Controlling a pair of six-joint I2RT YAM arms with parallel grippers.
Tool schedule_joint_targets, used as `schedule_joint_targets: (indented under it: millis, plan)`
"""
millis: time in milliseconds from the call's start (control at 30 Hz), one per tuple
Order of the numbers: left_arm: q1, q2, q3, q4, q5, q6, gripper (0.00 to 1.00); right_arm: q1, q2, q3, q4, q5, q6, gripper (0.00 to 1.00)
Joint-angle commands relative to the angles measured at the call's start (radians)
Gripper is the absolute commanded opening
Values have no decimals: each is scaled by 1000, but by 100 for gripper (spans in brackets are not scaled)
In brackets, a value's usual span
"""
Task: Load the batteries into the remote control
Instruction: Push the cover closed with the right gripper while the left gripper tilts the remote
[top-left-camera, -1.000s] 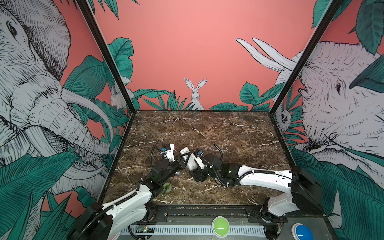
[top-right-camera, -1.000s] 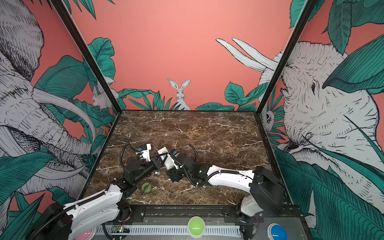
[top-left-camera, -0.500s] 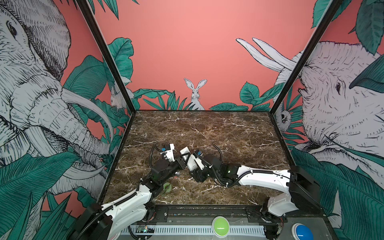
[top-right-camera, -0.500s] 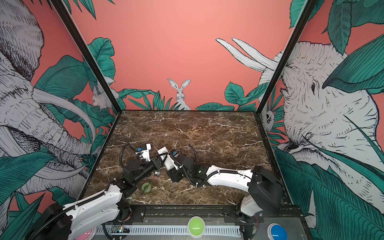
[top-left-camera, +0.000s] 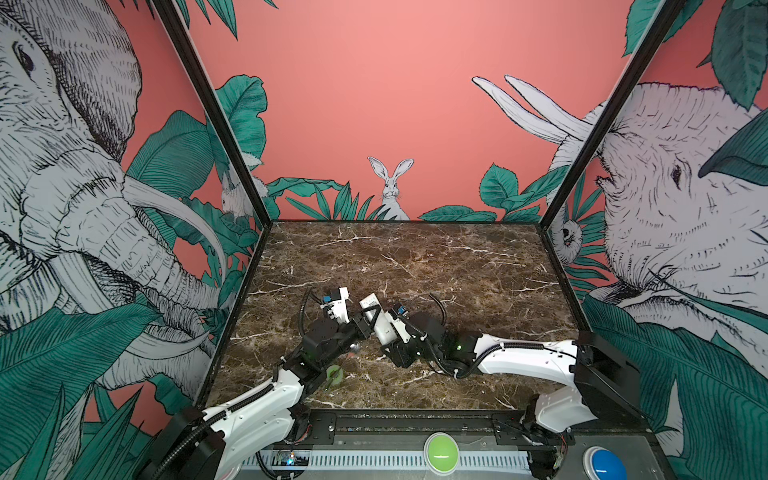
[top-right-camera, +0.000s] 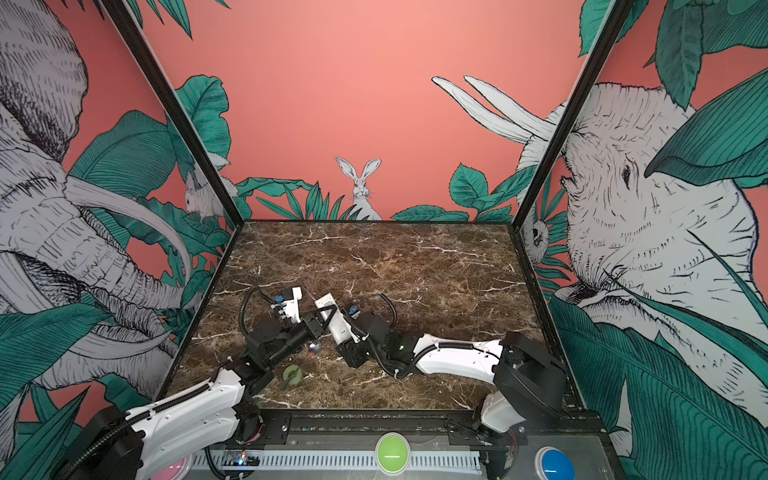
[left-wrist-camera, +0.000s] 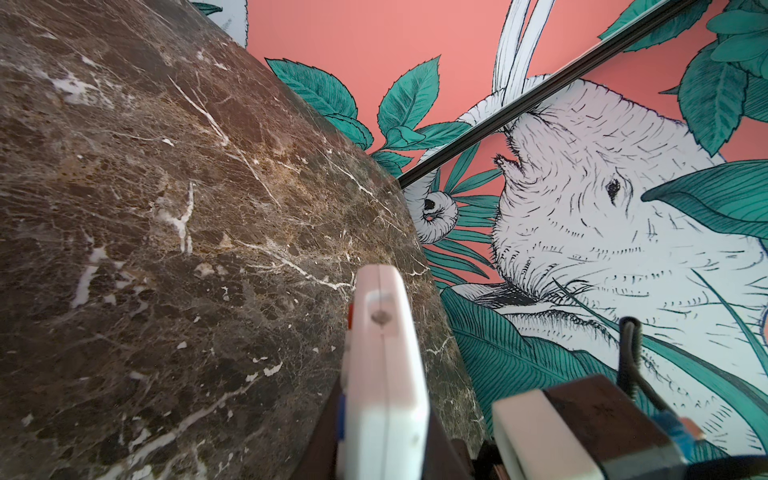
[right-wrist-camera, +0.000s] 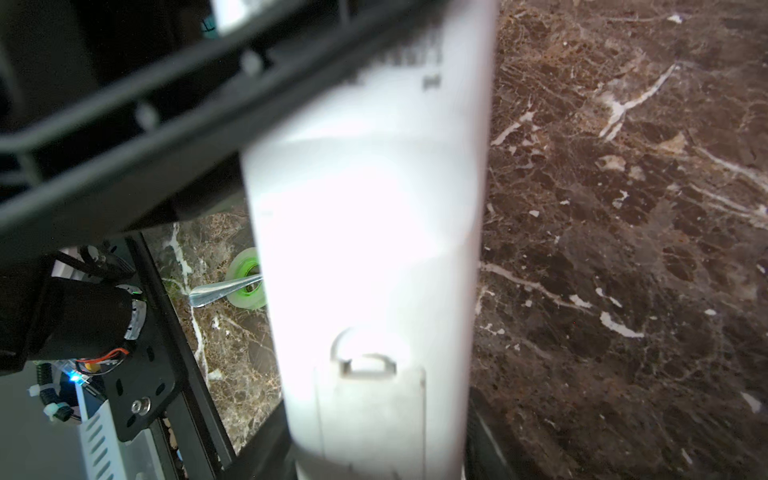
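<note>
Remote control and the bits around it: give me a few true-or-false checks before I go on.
1. The remote control is held clear of the table. True.
2. The left gripper is open and empty. False: it is shut on the remote control.
3. A green tape roll lies on the table by the left arm. True.
4. The spoon lies by the back wall. False: it is near the front edge, its handle across the green tape roll.
</note>
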Motion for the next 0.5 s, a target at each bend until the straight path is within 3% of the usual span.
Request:
schedule_joint_targets:
  millis: [0, 400, 467]
  plan:
    - [6, -8, 20, 27, 9, -9, 0, 1, -15, -24, 49, 13, 23, 51]
    - [9, 7, 25, 26, 21, 4, 0, 1, -28, -46, 86, 7, 10, 29]
    - [8, -1, 36, 2, 37, 30, 11, 1, -47, -57, 95, -5, 1, 27]
